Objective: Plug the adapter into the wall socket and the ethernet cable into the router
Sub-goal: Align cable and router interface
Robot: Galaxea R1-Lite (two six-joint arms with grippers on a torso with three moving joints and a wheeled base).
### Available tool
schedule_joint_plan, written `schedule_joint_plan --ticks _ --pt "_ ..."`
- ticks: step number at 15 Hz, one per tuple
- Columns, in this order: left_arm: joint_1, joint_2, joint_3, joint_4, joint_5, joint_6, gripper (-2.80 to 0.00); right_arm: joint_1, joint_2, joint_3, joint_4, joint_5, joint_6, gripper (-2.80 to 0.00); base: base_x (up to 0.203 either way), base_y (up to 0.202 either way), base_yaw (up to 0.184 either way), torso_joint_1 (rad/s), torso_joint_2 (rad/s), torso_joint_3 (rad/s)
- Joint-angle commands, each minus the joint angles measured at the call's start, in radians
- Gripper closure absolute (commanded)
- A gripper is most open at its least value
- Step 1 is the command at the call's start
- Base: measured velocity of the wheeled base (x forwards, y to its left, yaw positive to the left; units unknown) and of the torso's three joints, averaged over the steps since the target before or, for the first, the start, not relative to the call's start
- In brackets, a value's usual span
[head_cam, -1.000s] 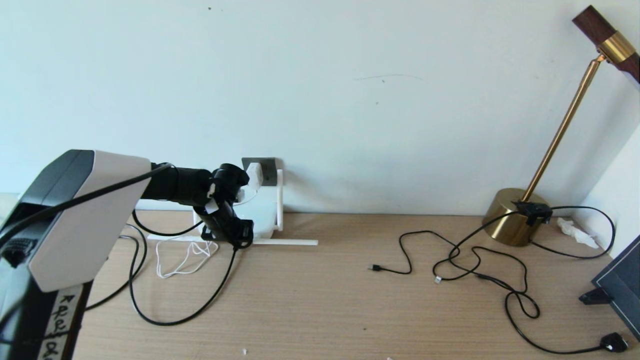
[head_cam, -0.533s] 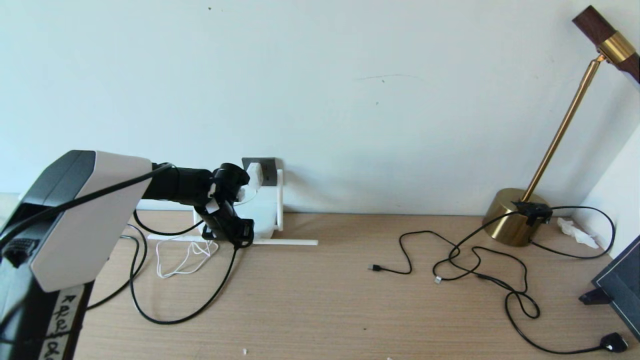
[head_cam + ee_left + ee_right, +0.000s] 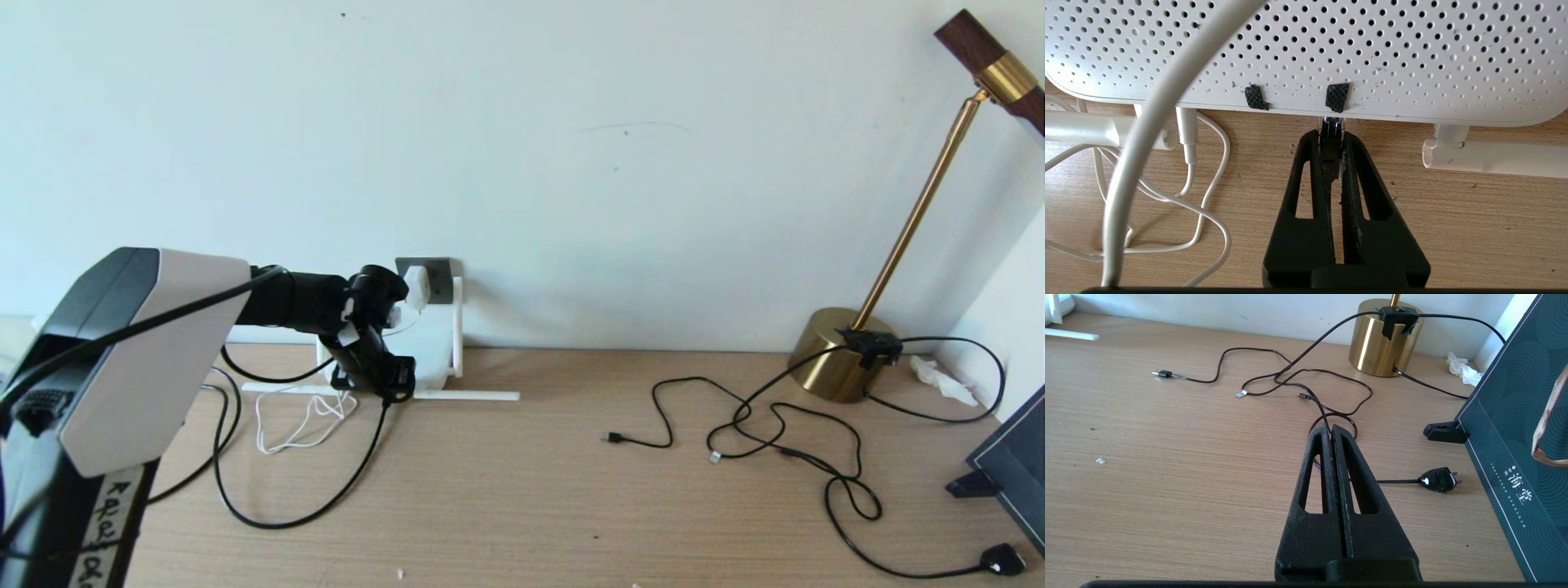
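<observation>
The white adapter [image 3: 415,287] sits against the dark grey wall socket [image 3: 438,278] on the wall. Below it the white router [image 3: 433,347] leans up from the wooden surface. In the left wrist view the router's perforated face [image 3: 1372,49] fills the far side. My left gripper [image 3: 1331,136] is shut on the ethernet cable's black boot [image 3: 1329,153]. The cable's clear tip touches the router's lower edge. The rest of the ethernet cable [image 3: 286,516] loops back over the wood. My right gripper [image 3: 1331,430] hangs shut and empty over the wood to the right.
Router antennas [image 3: 469,396] lie flat along the wood. A thin white cord [image 3: 294,425] is coiled left of the router. Far right stand a brass lamp [image 3: 833,351], thin black cords [image 3: 775,425], a flat black plug [image 3: 1002,559] and a dark bag [image 3: 1515,416].
</observation>
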Motion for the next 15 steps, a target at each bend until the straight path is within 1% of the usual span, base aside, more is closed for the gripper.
schedule_joint_plan --ticks 1,7,10,15 --pt "0.003 0.006 -0.004 -0.003 0.002 -0.001 0.0 0.0 0.0 0.0 0.0 0.0 -0.001 0.0 0.0 0.0 0.0 0.0 0.0 0.0" --pt "0.003 0.006 -0.025 0.001 0.002 0.0 0.0 0.0 0.0 0.0 0.0 0.0 -0.001 0.0 0.0 0.0 0.0 0.0 0.0 0.0" --pt "0.003 0.012 -0.048 0.023 0.002 0.006 0.0 0.0 0.0 -0.001 0.0 0.0 -0.001 0.0 0.0 0.0 0.0 0.0 0.0 0.0" --pt "0.007 0.01 -0.051 0.028 0.002 0.007 0.0 0.0 0.0 0.0 0.0 0.0 -0.003 0.0 0.0 0.0 0.0 0.0 0.0 0.0"
